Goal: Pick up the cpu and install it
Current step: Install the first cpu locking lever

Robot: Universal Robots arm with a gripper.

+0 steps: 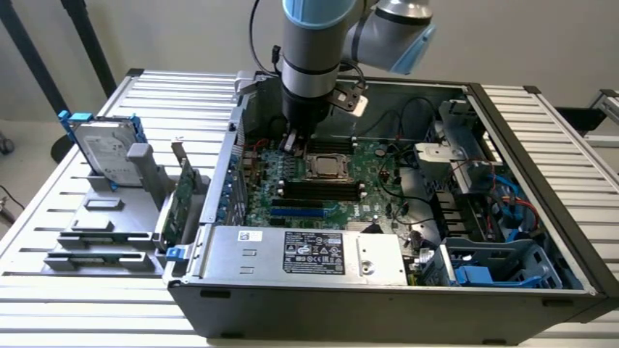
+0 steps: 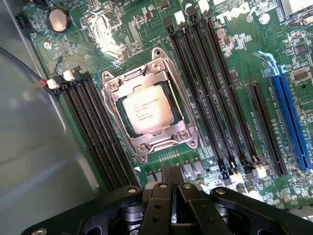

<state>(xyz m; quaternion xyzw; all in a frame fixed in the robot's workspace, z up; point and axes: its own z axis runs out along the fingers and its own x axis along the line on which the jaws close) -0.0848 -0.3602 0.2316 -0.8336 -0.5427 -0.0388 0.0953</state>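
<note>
The cpu point(image 2: 146, 112), a small square chip with a silver-grey lid, lies flat inside the metal socket frame point(image 2: 111, 106) on the green motherboard. From outside, the cpu point(image 1: 326, 165) shows in the middle of the open computer case point(image 1: 387, 301). My gripper point(image 2: 172, 188) is shut with nothing between its fingers. It hovers above the board a short way off the socket's edge. In the exterior view my gripper point(image 1: 289, 143) reaches down into the case, just toward the exterior view's left and behind the socket.
Black memory slots point(image 2: 93, 132) flank the socket on both sides, with a blue slot point(image 2: 288, 122) farther off. A power supply point(image 1: 300, 254) fills the case front. Cables and drive bays point(image 1: 483, 210) crowd the exterior view's right. A hard drive point(image 1: 101, 148) stands in a grey rack outside the case.
</note>
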